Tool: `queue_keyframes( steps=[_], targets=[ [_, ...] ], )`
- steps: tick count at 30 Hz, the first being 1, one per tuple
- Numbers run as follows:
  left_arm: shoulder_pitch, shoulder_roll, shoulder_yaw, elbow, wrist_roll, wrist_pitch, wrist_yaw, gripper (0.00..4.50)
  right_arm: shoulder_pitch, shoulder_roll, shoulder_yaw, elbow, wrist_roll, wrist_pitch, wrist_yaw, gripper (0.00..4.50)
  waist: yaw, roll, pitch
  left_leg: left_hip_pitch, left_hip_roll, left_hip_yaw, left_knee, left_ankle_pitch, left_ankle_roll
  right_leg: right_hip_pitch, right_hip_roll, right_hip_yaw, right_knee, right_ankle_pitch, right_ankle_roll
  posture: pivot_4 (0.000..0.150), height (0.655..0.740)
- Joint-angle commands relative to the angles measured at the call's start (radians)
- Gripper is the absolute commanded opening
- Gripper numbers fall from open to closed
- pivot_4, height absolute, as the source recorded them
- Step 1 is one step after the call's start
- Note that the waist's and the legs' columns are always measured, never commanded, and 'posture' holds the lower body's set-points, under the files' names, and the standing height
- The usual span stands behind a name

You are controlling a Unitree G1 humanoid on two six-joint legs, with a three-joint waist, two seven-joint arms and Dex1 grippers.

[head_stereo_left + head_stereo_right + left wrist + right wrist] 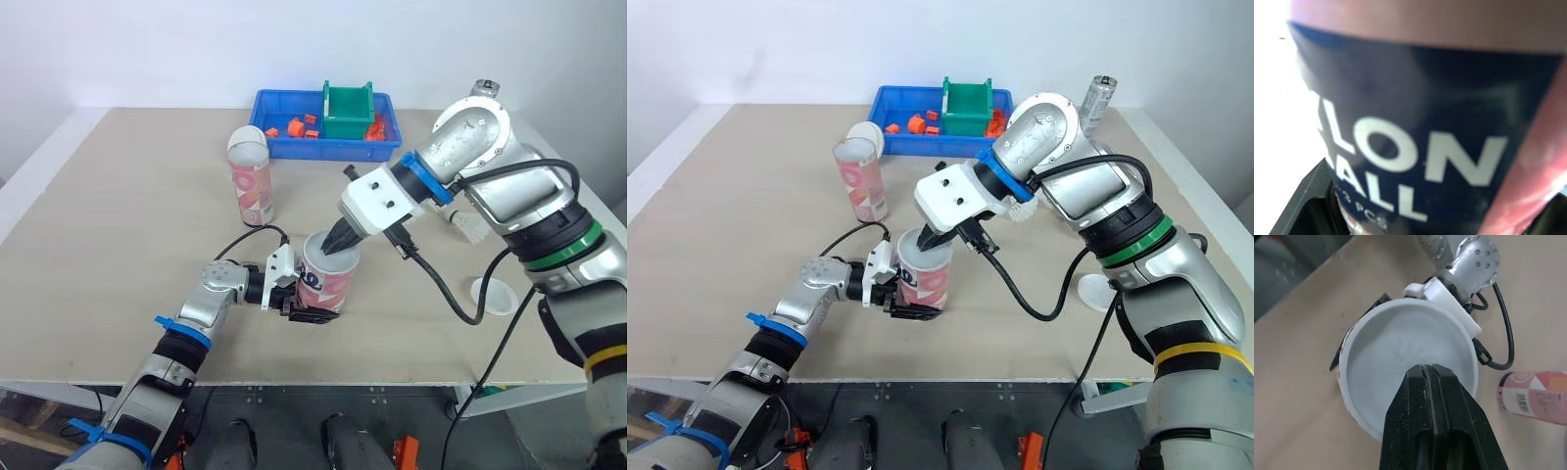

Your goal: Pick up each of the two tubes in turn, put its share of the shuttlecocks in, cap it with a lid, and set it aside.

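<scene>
A pink patterned tube (328, 279) stands near the table's front middle, with my left gripper (312, 302) shut around its lower part; its dark label (1415, 147) is close up in the left wrist view. A whitish lid (1405, 352) covers the tube's mouth. My right gripper (338, 243) is shut, its joined fingertips (1432, 377) at the lid's middle. A second pink tube (252, 188) stands further back on the left with a white lid (248, 142) on the table behind it. Another white lid (493, 295) lies on the table to the right.
A blue tray (284, 147) at the back holds a green bin (348, 110) and small orange parts. A silver can (1099, 98) stands behind my right arm. A small white object (464, 225) lies beside that arm. Black cables hang from both wrists.
</scene>
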Motion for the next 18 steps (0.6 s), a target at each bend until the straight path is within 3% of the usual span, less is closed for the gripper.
queue_keyframes(
  steps=[1, 7, 16, 18],
  targets=[
    [0.022, 0.018, -0.015, 0.033, 0.046, 0.02, 0.02, 3.57, 0.015, -0.017, 0.09, -0.031, -0.018, -0.044, 0.04, 0.07, 0.0, -0.001, -0.001, 0.0, 0.0, 0.0, 0.0, 0.0, 0.0, 0.0, 0.0, 0.0, 0.0, 0.0, -0.001, 0.15, 0.7367],
    [0.027, 0.015, -0.016, 0.028, 0.045, 0.017, 0.026, 3.57, 0.017, 0.026, 0.05, 0.014, -0.025, -0.053, 0.04, 0.07, 0.0, -0.002, -0.005, 0.001, 0.0, 0.0, 0.0, 0.0, 0.0, 0.001, 0.0, 0.0, 0.0, -0.001, -0.001, 0.15, 0.7367],
    [0.033, 0.009, -0.014, 0.022, 0.042, 0.013, 0.023, 3.57, 0.051, -0.026, -0.275, -0.001, 0.134, 0.19, -0.019, 0.07, 0.004, -0.002, -0.004, -0.001, 0.0, 0.0, 0.0, 0.0, 0.0, 0.0, 0.0, 0.0, 0.0, -0.001, -0.001, 0.15, 0.7367],
    [0.036, 0.007, -0.012, 0.019, 0.037, 0.009, 0.023, 3.57, 0.118, -0.055, -0.36, -0.06, 0.163, 0.266, -0.074, 0.69, 0.007, -0.002, -0.004, -0.001, 0.0, -0.001, -0.001, 0.0, 0.0, 0.0, 0.0, 0.0, 0.0, -0.001, 0.001, 0.15, 0.7367]
  ],
)
